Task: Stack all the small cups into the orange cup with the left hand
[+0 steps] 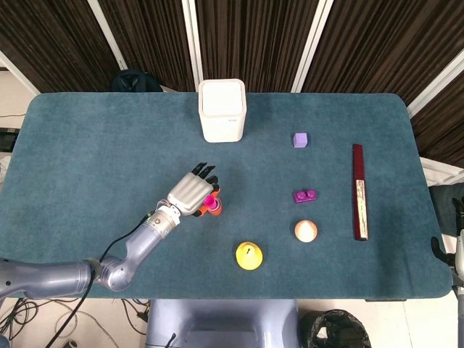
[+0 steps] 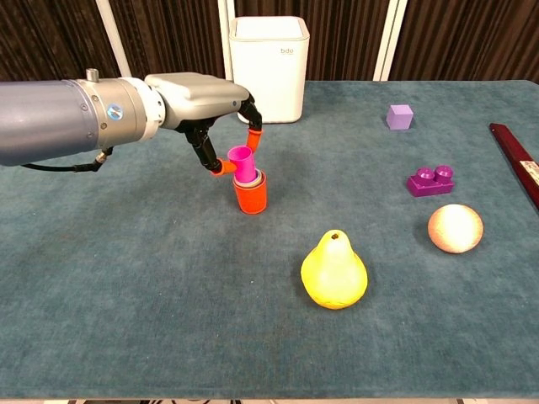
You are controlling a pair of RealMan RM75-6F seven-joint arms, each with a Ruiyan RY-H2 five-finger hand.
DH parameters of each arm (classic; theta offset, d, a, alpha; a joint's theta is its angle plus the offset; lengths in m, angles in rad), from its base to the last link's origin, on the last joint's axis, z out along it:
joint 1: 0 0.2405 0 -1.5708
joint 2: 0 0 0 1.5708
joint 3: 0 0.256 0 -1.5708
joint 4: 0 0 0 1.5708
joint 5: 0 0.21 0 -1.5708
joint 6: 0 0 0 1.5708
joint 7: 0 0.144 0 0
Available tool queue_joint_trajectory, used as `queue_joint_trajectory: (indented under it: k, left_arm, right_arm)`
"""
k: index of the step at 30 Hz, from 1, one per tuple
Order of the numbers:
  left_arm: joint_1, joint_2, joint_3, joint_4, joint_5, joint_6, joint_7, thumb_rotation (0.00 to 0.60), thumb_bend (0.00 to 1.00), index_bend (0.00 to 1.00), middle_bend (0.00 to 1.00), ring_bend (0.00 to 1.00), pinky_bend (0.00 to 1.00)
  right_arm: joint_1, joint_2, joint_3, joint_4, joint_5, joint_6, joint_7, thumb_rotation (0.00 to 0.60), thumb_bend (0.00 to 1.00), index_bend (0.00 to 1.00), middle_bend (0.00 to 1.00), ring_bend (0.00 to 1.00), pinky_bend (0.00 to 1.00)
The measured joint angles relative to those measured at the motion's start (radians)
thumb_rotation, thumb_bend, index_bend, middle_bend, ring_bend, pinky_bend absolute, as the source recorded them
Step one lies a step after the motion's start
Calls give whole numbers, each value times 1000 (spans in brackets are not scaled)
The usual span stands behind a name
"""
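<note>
Your left hand (image 2: pixel 221 108) is pinching the small magenta plastic cup (image 2: pixel 243 165), seating it upright in the orange plastic cup (image 2: pixel 252 197); next, likely, you are spreading the fingers and lifting clear.

In the head view the left hand (image 1: pixel 190 194) covers little of the orange cup (image 1: pixel 214 208). The chest view's right edge cuts off the dark red bar (image 2: pixel 518 160). Beyond the orange cup, the white bin's (image 2: pixel 269 67) lettering reads 'bdo'.
</note>
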Motion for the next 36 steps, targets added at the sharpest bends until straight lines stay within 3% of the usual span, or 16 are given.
queue_joint_trajectory:
  k: [4, 11, 20, 25, 30, 36]
  left_arm:
    - [-7, 11, 13, -11, -12, -4, 20, 600, 236, 161, 189, 0, 0]
    - [0, 66, 13, -90, -10, 32, 25, 600, 228, 141, 177, 0, 0]
    - [100, 277, 32, -325, 80, 198, 12, 600, 226, 103, 175, 0, 0]
    - [213, 455, 81, -449, 186, 296, -39, 600, 225, 103, 175, 0, 0]
    - [354, 601, 155, -507, 352, 418, -141, 600, 225, 104, 172, 0, 0]
    - [542, 667, 269, -477, 551, 564, -316, 600, 225, 103, 165, 0, 0]
  right_arm:
    - [-1, 1, 0, -2, -1, 2, 1, 600, 431, 59, 0, 64, 0]
    - [-2, 4, -3, -13, -11, 6, 2, 600, 430, 59, 0, 63, 0]
    - [0, 10, -15, -37, -36, 8, -1, 600, 430, 61, 0, 64, 0]
    - [-2, 20, -22, -57, -62, 19, 5, 600, 430, 61, 0, 63, 0]
    - [-3, 31, -36, -78, -105, 35, 15, 600, 430, 61, 0, 64, 0]
    - [-1, 49, -65, -101, -193, 57, 36, 600, 430, 61, 0, 64, 0]
